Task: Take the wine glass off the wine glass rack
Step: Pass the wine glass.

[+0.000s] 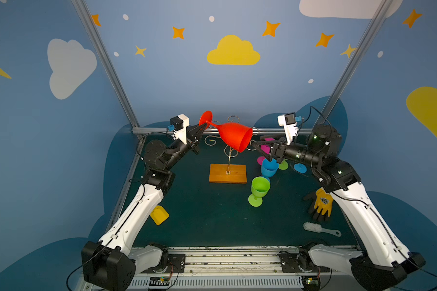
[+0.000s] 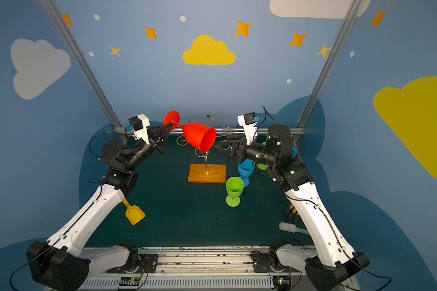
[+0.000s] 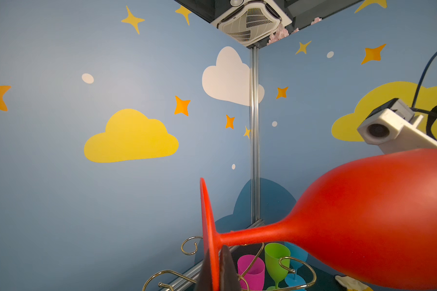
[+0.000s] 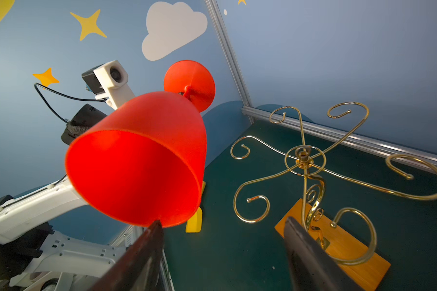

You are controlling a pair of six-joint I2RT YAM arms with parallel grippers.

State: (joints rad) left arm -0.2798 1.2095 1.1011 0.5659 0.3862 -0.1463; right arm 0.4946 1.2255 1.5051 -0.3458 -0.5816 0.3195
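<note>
Left gripper (image 1: 203, 126) pinches the seemingly light, stiff wine glass (image 1: 234, 136) by its foot; right gripper (image 1: 258, 141) gapes near the rim.

Mat (image 1: 207, 216) open in front; rack (image 1: 227, 173) (wire scrolls) and green cup (image 1: 259, 187) block centre-right.

Left arm (image 1: 141, 209), right arm (image 1: 361, 214): white shells, black joints, thin black cables, white camera housings.

Bright even light, wide-angle edge distortion
</note>
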